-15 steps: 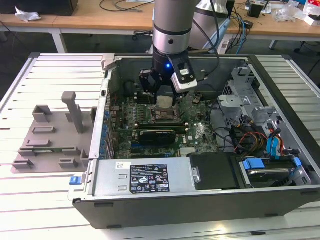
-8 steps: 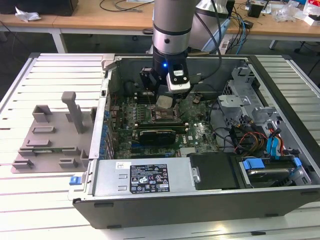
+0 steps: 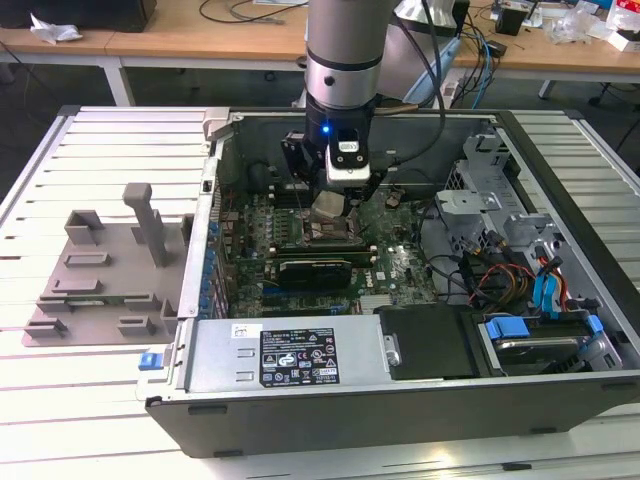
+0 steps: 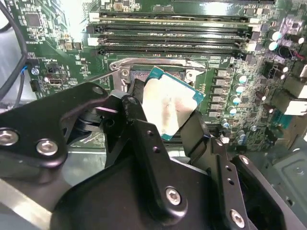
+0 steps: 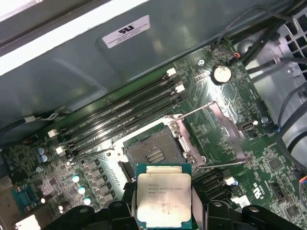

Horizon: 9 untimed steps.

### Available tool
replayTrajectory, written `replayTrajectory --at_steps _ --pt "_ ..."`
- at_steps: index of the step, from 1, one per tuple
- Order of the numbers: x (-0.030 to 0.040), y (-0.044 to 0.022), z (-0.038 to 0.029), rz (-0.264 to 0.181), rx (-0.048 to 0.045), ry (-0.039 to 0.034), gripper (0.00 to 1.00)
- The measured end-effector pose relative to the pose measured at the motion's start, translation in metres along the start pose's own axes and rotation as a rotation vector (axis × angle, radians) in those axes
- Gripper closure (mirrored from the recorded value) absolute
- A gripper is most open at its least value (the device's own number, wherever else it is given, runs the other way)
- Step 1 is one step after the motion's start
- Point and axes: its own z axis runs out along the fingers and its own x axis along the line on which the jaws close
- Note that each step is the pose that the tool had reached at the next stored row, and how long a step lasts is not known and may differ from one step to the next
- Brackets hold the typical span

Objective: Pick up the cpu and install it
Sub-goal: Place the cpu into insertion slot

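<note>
Arm (image 3: 345,60) reaches down into the open case (image 3: 400,410), which lies on its side on the slatted tabletop (image 3: 40,400).

Jaws are clamped on the cpu (image 3: 328,207), one black finger (image 5: 128,194) on each of two opposite edges. In the second wrist view the cpu (image 4: 170,105) hangs at a tilt, its metal top smeared and a teal rim showing round the plate. In the first wrist view the cpu (image 5: 163,199) shows its silvery top with print on it.

The cpu is held above the socket (image 5: 153,153), clear of it and not seated. The socket lies bare, contact field exposed, with its metal frame (image 5: 220,129) swung open beside it and two thin levers standing off from it.

Near the socket:
- Four memory slots (image 5: 124,110) run alongside it on the motherboard (image 5: 225,96), seemingly all unfilled.
- A coin cell (image 5: 221,73) sits past the open frame.
- In the exterior view a long black card (image 3: 315,267) lies just beside the socket, on its near side.

A grey fixture (image 3: 100,270) sits on the tabletop, well apart from the socket, outside the case.
</note>
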Motion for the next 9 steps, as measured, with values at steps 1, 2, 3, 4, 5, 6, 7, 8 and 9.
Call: replayTrajectory --at_steps 1,2,3,4,5,6,7,8,9 --pt "0.0 0.0 0.0 0.012 0.0 -0.0004 0.45" --pt "0.0 0.0 0.0 0.02 -0.0001 -0.0007 0.45" --pt "0.0 0.0 0.0 0.038 -0.0001 -0.0013 0.45" --pt "0.0 0.0 0.0 0.048 -0.0002 -0.0016 0.45" --pt "0.0 0.0 0.0 0.056 -0.0001 -0.0019 0.45" --pt "0.0 0.0 0.0 0.065 -0.0002 -0.0022 0.45" --pt "0.0 0.0 0.0 0.073 -0.0002 -0.0026 0.45" --pt "0.0 0.0 0.0 0.084 -0.0003 -0.0029 0.45" --pt "0.0 0.0 0.0 0.102 -0.0003 -0.0035 0.45"
